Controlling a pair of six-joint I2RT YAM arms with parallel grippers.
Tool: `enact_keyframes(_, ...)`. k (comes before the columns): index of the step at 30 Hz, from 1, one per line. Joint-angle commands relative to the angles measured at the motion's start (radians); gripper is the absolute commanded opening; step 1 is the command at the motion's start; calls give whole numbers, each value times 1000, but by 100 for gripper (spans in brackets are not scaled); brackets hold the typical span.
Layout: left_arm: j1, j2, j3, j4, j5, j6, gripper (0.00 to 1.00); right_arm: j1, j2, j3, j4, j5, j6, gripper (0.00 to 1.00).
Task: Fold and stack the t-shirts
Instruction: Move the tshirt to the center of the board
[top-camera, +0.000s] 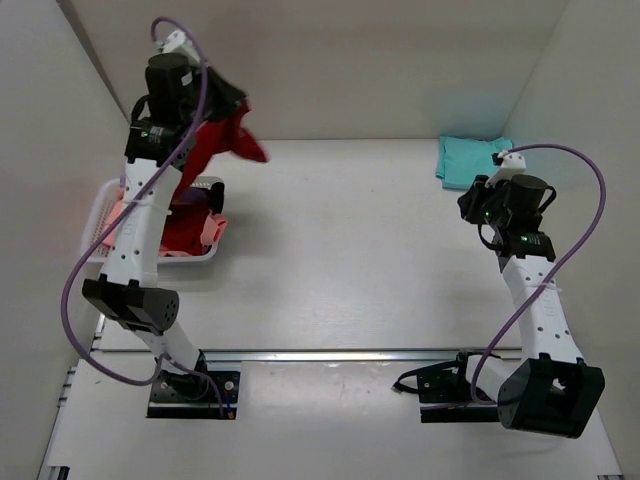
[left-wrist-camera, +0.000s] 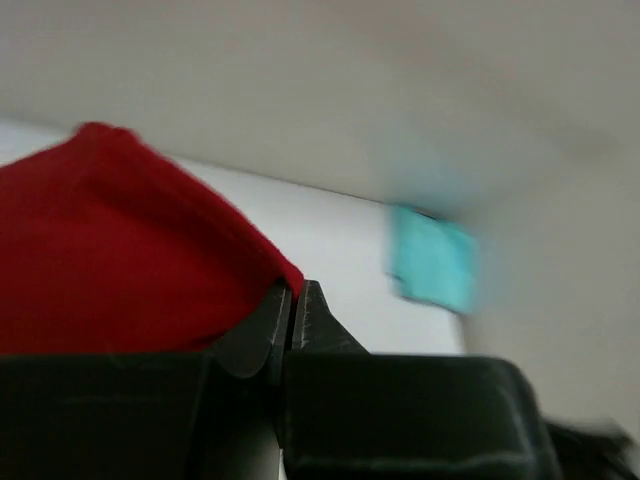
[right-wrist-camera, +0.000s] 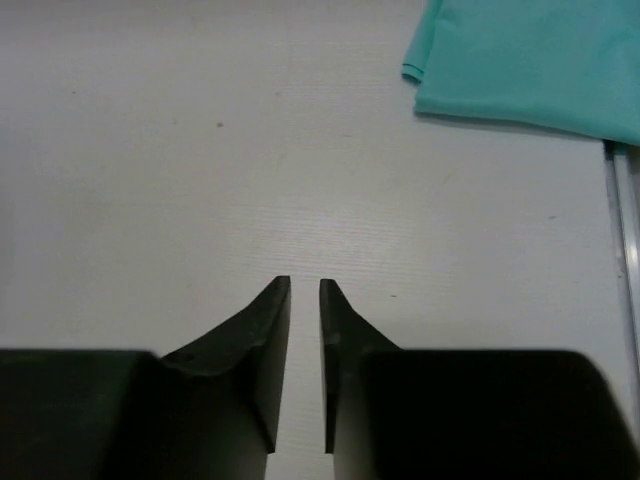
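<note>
Left fingers (left-wrist-camera: 258, 338): clamped on red shirt (top-camera: 214, 142), which hung bunched, trailing into basket (top-camera: 99, 214).
Right fingers (right-wrist-camera: 266, 330): stood narrowly apart.
Teal shirt (top-camera: 466, 158): lay folded.

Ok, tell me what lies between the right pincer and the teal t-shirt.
Nothing: only bare table separates the right pincer from the teal t-shirt, as the right wrist view shows.
</note>
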Motion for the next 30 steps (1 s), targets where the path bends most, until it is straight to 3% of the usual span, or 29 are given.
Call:
enact_keyframes(1, -223, -16, 121, 297, 313, -41, 0, 59, -21, -30, 95, -61, 45, 12)
enact_keyframes(4, -310, 117, 374, 384, 422, -113, 0, 83, -35, -41, 94, -87, 50, 10)
enact_keyframes(6, -289, 145, 393, 530, 485, -276, 0, 80, -44, -52, 100, -115, 74, 7)
enact_keyframes(8, -244, 114, 300, 688, 530, -406, 0, 76, -60, -61, 94, -127, 75, 5)
enact_keyframes(11, -233, 99, 278, 549, 519, -299, 0, 77, -64, -70, 77, -133, 64, 4)
enact_keyframes(13, -233, 72, 176, 465, 510, -224, 0, 82, -78, -82, 69, -138, 59, 5)
enact_keyframes(17, -216, -13, -187, 377, 348, -132, 2, 100, -78, -93, 56, -141, 53, 8)
enact_keyframes(19, -180, -28, -347, 407, 334, -150, 35, 109, -70, -99, 55, -147, 61, 14)
enact_keyframes(20, -151, -27, -402, 403, 328, -182, 48, 116, -78, -99, 45, -158, 61, 28)
enact_keyframes(22, -112, -38, -490, 436, 361, -216, 63, 143, -57, -93, 27, -149, 56, 52)
enact_keyframes(25, -83, -68, -572, 382, 314, -190, 65, 218, -17, -87, -21, -60, 13, 60)
enact_keyframes(30, -123, -114, -721, 224, 249, -122, 67, 232, 71, -87, -89, 89, 7, 59)
